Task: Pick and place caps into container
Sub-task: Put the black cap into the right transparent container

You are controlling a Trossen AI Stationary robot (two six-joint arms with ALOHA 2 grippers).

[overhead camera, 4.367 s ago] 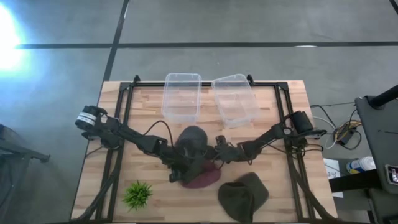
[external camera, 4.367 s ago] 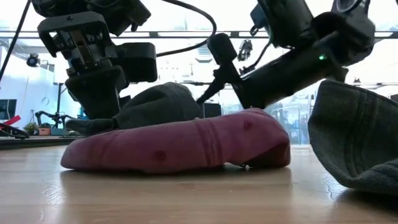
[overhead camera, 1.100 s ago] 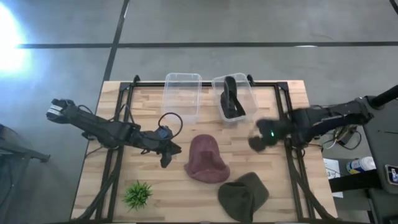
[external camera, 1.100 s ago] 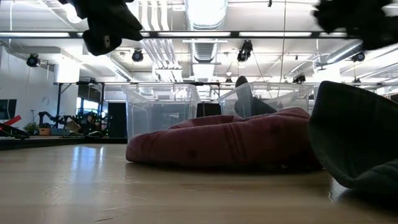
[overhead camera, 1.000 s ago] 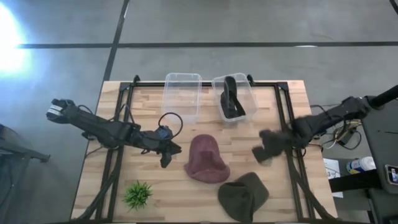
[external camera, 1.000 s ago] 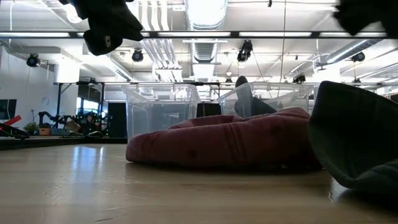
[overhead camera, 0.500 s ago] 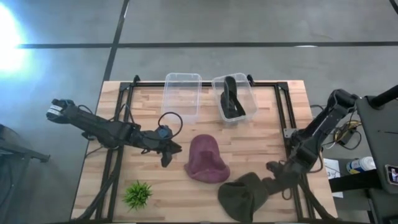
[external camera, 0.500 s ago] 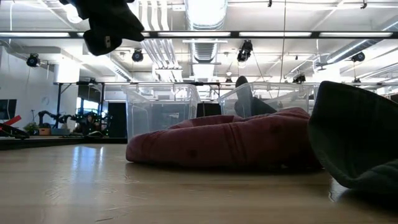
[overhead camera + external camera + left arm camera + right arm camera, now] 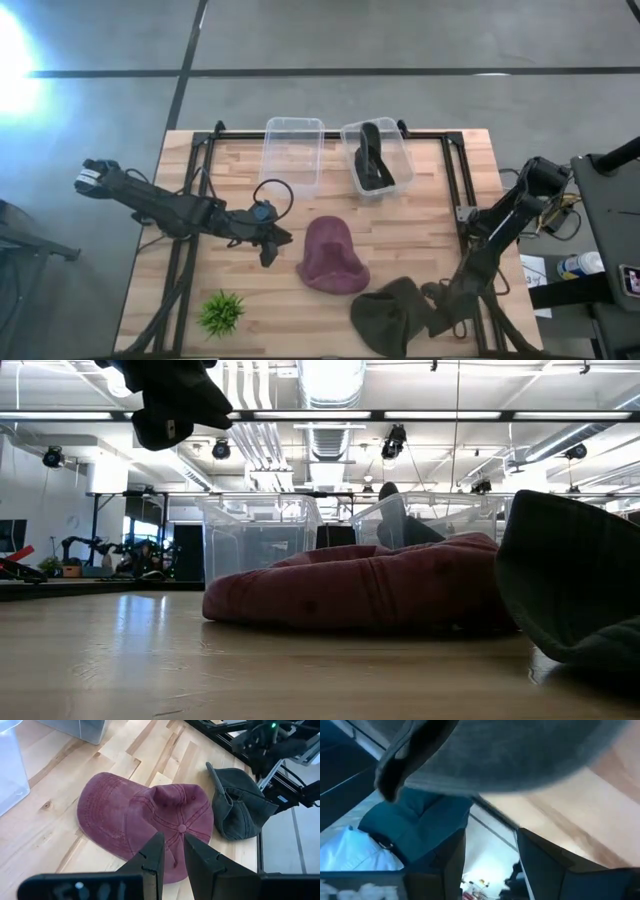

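The maroon cap (image 9: 333, 258) (image 9: 145, 820) (image 9: 360, 595) lies flat at mid-table. One olive cap (image 9: 390, 315) (image 9: 570, 580) rests near the table's near edge, right of centre. A second olive cap (image 9: 372, 160) sits inside the right clear tub (image 9: 392, 135). My left gripper (image 9: 268, 247) (image 9: 172, 845) hovers just left of the maroon cap, its fingers a narrow gap apart. My right gripper (image 9: 436, 300) (image 9: 490, 835) is open and low at the near olive cap's (image 9: 510, 750) right edge, just short of it.
The left clear tub (image 9: 292, 150) stands at the far edge beside the right one, with nothing in it. A small green spiky plant (image 9: 222, 312) is at the near left. Black frame rails (image 9: 195, 200) run along both table sides.
My right arm has swung from mid-table toward the table's near edge, ending at the right edge of the near olive cap. The second olive cap has gone into the right tub, the maroon cap has shifted and my left gripper has risen; the near olive cap has stayed where it was.
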